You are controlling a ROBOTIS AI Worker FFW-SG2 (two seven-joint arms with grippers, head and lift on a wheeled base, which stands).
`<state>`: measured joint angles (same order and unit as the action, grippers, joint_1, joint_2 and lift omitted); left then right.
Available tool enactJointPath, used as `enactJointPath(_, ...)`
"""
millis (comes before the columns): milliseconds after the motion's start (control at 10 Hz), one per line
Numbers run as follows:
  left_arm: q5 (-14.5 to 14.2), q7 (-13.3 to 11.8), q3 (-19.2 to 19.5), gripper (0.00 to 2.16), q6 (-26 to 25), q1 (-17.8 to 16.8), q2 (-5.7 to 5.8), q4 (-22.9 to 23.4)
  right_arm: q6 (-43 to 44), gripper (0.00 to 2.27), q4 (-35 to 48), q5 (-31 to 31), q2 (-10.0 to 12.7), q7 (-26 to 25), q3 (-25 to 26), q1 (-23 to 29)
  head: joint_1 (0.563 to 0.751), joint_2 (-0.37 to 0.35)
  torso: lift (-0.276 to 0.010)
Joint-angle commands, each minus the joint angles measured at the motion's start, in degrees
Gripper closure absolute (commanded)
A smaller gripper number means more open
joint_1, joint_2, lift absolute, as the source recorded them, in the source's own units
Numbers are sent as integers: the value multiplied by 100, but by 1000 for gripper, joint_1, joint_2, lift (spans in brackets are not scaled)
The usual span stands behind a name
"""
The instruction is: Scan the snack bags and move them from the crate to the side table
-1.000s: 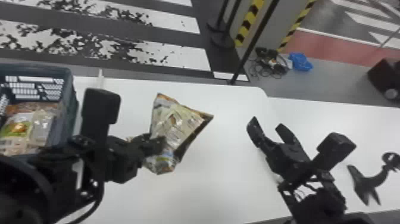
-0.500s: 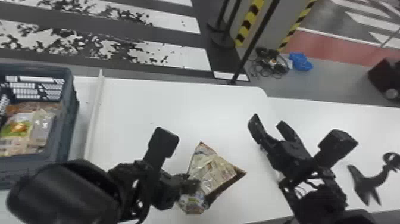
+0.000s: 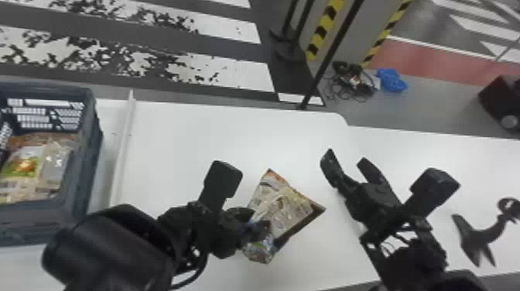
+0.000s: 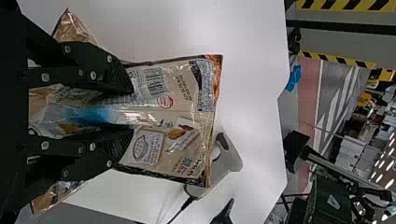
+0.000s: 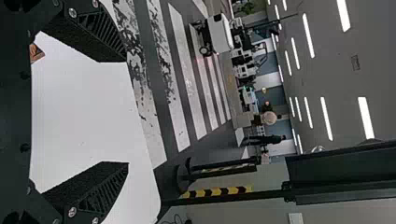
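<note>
Snack bag (image 3: pixel 286 211) is pinched in left gripper (image 4: pixel 130 112), over the desk (image 3: pixel 193 143), toward its near edge. Right gripper (image 3: pixel 346 158) spread, holds nothing. Scan step in hand, I judge; next move wants bag released onto the desk.

Glossy, crinkled beige plastic-film bag (image 4: pixel 182 116); smooth white tabletop (image 3: pixel 185 135); matt grey-blue plastic lattice-walled crate (image 3: pixel 83 174); ribbed matt black claw pads (image 5: pixel 100 35).

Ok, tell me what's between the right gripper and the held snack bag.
In the head view, bare white table separates the snack bag from the right gripper.
</note>
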<state>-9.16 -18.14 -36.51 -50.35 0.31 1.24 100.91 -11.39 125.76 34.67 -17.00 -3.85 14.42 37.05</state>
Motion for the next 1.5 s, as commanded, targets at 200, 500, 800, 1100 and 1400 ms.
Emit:
enactJointPath(200,-86,12,74,66,-24,241,69,395,0,140,-34,5,-14,-2,-44,-66,695,-350,-87)
enactJointPath(500,-77,21,1173,70,116,971,157,1318,-35,140,-78,-4,12,7,-141,-93,695,-350,-87)
enactJointPath(800,-33,329,2263,70,1189,1577,587,2161,-88,140,-184,58,47,24,-203,-119,695,-350,-87)
enactJointPath(1100,-112,399,3388,70,1241,2192,719,2847,-721,525,-219,66,153,112,-387,-137,695,-334,-87)
enactJointPath(1400,-595,355,4477,70,1277,2755,877,3242,-1442,2024,-298,-92,214,332,-783,-330,695,-149,-87)
